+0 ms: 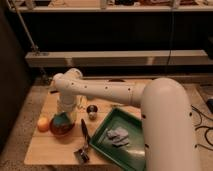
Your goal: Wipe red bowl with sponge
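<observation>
My gripper (64, 116) down over the red bowl (61, 128) at the table's (47, 152) left edge (grip state, cannot tell), orange ball (43, 124) touching bowl's left, green tray (120, 137) right, bare wood in front.

White arm (125, 95) w/ dark dots; gripper (64, 111) white, over red bowl (61, 128). Sponge (61, 120) teal-green. Orange fruit (43, 124). Green tray (120, 137), grey cloth (117, 136). Tabletop (45, 150) light wood.

Hand (63, 116) over the red bowl (62, 129), fingertips hidden; green tray (102, 135) partly behind the arm (165, 120).
</observation>
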